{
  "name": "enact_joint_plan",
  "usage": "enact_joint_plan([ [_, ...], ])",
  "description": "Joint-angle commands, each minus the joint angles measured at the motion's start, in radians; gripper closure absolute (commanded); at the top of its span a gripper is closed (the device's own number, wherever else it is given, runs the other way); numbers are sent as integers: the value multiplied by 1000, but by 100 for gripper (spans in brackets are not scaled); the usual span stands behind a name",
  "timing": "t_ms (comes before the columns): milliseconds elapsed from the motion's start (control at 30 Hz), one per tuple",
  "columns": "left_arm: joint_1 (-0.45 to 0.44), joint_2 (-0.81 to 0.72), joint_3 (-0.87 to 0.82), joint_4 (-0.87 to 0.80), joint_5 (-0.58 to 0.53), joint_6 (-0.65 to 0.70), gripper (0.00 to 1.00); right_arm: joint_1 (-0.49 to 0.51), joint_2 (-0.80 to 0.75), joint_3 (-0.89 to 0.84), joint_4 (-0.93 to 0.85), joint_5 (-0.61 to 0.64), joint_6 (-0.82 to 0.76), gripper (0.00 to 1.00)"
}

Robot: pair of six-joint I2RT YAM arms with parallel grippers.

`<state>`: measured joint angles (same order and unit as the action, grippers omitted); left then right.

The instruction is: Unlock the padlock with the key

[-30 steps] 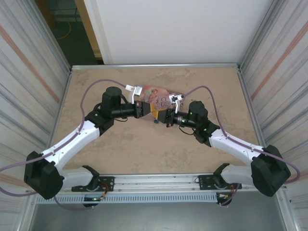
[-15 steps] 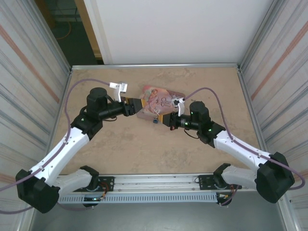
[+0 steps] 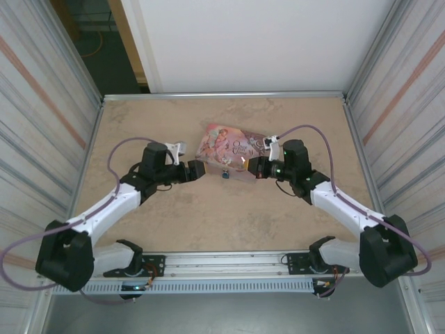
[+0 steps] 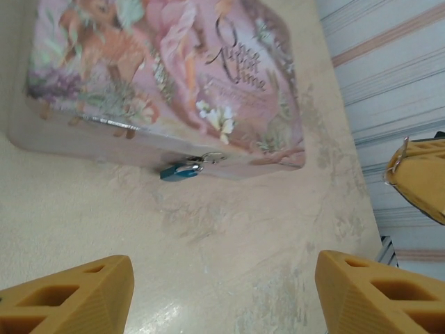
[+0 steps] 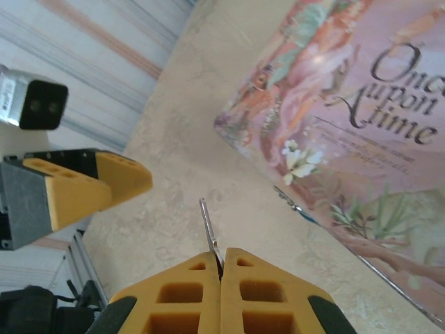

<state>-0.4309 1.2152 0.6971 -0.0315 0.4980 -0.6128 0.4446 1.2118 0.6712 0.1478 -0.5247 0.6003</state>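
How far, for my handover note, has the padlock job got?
Done: the right gripper pinches the key, blade pointing forward. In hand: lining it up with the padlock, which hangs at the pink tin's front edge with nothing inserted. The left gripper is open, holding nothing. Left: insert, turn, open it.

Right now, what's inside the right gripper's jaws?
A thin metal key, pinched in the shut right gripper; its blade pokes out past the tips. The key's head is covered by the fingers.
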Motion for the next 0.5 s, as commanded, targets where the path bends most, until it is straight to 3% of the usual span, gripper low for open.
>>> enact_joint_plan([
  [0, 4, 60, 15, 118, 62, -28, 30, -28, 53, 7, 44, -52, 56, 100],
  [467, 14, 390, 170, 223, 118, 3, 29, -92, 258, 56, 110, -82, 85, 100],
])
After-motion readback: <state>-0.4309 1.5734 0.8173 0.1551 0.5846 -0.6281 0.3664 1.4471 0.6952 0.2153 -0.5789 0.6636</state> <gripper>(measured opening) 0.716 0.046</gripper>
